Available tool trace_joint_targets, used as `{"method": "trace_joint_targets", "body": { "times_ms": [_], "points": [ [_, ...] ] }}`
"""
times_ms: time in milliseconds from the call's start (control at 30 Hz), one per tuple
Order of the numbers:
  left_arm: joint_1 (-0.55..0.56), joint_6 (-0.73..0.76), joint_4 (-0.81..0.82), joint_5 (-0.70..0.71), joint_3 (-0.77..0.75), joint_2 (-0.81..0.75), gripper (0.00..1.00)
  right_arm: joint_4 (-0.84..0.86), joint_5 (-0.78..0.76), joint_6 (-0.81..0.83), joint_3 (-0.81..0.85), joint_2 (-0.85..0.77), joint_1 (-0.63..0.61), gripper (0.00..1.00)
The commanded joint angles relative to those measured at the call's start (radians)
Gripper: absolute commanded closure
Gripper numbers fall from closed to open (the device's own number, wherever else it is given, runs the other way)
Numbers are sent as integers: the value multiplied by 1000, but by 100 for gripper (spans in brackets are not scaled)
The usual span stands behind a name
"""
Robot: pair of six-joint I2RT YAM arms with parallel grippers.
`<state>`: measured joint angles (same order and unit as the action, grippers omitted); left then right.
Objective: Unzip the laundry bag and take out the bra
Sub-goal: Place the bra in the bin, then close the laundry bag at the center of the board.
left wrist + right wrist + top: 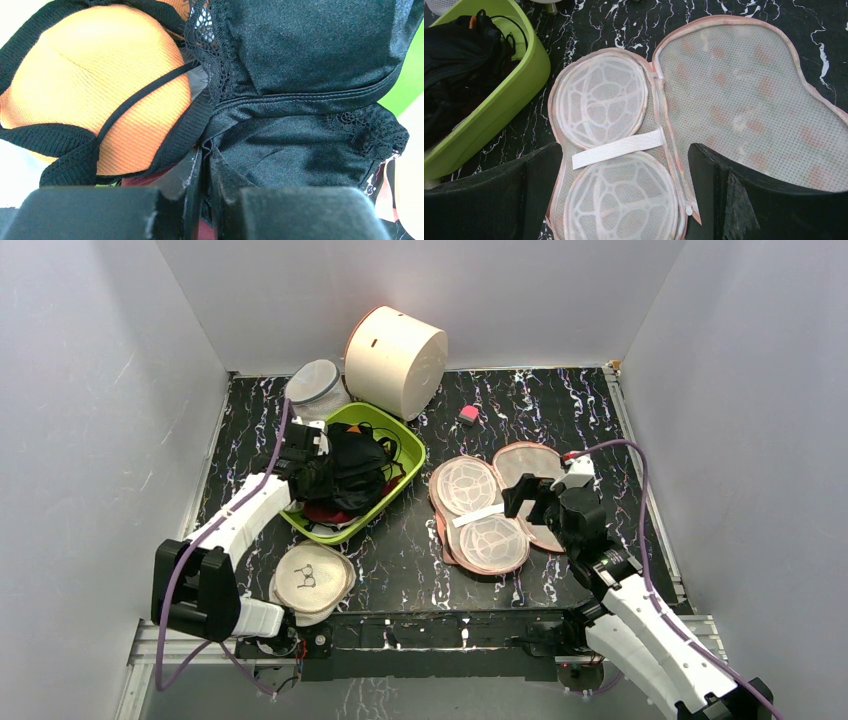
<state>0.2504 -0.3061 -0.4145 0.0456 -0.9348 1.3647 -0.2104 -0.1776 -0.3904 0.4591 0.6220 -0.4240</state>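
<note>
In the lime-green plastic basin [413,455], left on the black white-veined marbled surface [400,550]: left claw [318,465] sunk into a heap of garments. Fingers drawn almost together, seemingly pinching a fold of the black bra [310,100] of satin with lace trim; hard to be sure with fabric crowding the wrist lens. Touching that, an orange-lined bra cup [100,85] edged with a black ribbed band.

Right of the basin and apart from it: peach-beige fabric laundry bag [500,505], unzipped and spread flat in two lobed halves. In the left half, two white moulded mesh cups [601,95] with a white elastic strap [616,149] across between them. In the right half, bare mesh lining. Over the bag, right claw [527,498], fingers wide apart, gripping nothing.

Near the left arm's base, a round cream pouch with a glasses drawing [312,580]. At the back, a white mesh cylinder [315,385], a large cream drum-shaped container [395,360] and a small pink block [468,413].
</note>
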Motion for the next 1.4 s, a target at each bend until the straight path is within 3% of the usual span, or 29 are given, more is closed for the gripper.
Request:
{"method": "trace_joint_targets", "body": {
  "times_ms": [0,167,367,433,700,900,1000,1200,1367],
  "points": [
    [-10,37,-17,1,-22,-49,86,60,7,14,2,6,0,2],
    [-9,52,-31,10,-34,-119,72,59,7,13,5,21,-1,2],
    [-9,101,12,-11,-59,-297,37,61,20,15,7,43,-1,2],
    [-8,109,73,-48,-80,-355,31,61,27,16,10,59,-1,2],
    [-9,95,457,-244,-125,-313,28,-9,32,-34,60,129,-1,2],
    [-8,207,586,-357,-47,-241,29,-125,-9,-75,155,270,29,2],
    [-9,173,585,-306,-2,-265,28,-151,56,-80,189,331,154,2],
    [8,127,652,-370,64,-306,25,-172,307,-119,200,466,575,4],
    [18,134,641,-388,55,-304,25,-144,312,-160,186,513,737,12]
  ]
}}
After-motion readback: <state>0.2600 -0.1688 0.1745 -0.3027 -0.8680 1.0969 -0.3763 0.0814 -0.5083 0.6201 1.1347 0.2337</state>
